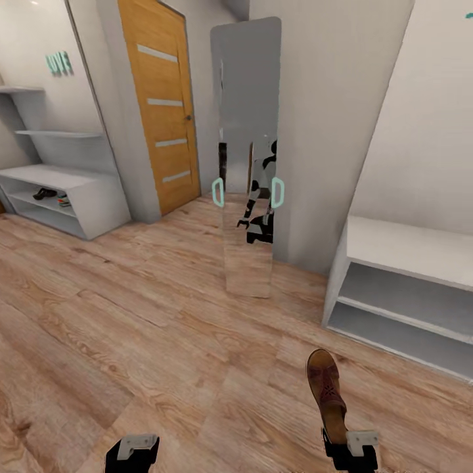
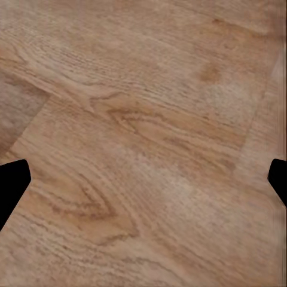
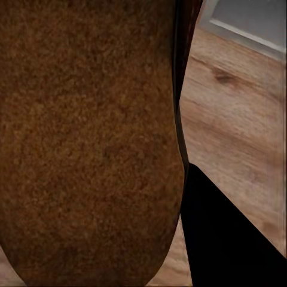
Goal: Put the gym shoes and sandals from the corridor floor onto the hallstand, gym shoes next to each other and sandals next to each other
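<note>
My right gripper (image 1: 347,441) is shut on a dark brown sandal (image 1: 326,389), which sticks out forward above the corridor floor (image 1: 164,328). The right wrist view looks onto the sandal's brown sole (image 3: 89,137) pressed beside one black finger (image 3: 230,236). My left gripper (image 1: 132,453) is open and holds nothing; its fingertips sit wide apart over bare planks in the left wrist view (image 2: 143,179). The hallstand (image 1: 72,180), with staggered wall shelves, stands far left. On its upper low shelf lie a dark shoe (image 1: 45,193) and a white shoe with green and red (image 1: 64,200).
A second pale unit (image 1: 407,253) with a flat top and two open shelves stands close at the right. A tall mirror (image 1: 248,164) leans on the wall ahead, beside an orange door (image 1: 161,105). Wood floor lies open between me and both units.
</note>
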Controlling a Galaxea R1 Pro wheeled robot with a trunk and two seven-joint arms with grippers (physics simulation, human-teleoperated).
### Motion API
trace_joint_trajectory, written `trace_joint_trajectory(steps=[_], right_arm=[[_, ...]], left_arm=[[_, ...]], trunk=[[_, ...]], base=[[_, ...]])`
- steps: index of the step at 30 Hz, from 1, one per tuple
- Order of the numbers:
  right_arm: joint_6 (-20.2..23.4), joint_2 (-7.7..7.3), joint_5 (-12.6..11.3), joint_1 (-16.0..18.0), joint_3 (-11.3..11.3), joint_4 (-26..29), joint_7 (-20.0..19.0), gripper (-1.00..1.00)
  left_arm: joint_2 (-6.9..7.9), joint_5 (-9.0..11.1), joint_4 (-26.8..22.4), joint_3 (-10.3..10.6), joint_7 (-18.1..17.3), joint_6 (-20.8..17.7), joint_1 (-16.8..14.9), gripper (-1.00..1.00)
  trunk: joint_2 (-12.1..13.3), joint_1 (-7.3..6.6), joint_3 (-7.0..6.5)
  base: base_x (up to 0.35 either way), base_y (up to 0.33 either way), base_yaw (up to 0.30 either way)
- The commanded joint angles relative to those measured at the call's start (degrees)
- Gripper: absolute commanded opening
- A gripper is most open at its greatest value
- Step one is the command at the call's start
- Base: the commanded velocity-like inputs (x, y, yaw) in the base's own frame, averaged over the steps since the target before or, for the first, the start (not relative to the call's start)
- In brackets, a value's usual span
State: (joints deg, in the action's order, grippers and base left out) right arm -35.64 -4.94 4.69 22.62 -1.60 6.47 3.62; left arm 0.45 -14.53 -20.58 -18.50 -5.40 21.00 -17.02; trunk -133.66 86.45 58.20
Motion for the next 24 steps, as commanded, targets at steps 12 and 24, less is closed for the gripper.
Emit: trace_joint_trajectory(steps=[12, 24], right_arm=[[-0.1, 0.01, 0.4, 0.1, -0.2, -0.1, 0.3, -1.00], [-0.1, 0.02, 0.4, 0.1, -0.2, -0.1, 0.3, -1.00]], left_arm=[[-0.02, -0.4, 0.0, -0.5, -0.4, 0.2, 0.0, 1.00], [-0.07, -0.4, 0.0, -0.5, -0.4, 0.2, 0.0, 1.00]], trunk=[[0.0, -0.01, 0.05], [0.0, -0.01, 0.05]], base=[[0.004, 0.000, -0.283], [0.000, 0.000, -0.283]])
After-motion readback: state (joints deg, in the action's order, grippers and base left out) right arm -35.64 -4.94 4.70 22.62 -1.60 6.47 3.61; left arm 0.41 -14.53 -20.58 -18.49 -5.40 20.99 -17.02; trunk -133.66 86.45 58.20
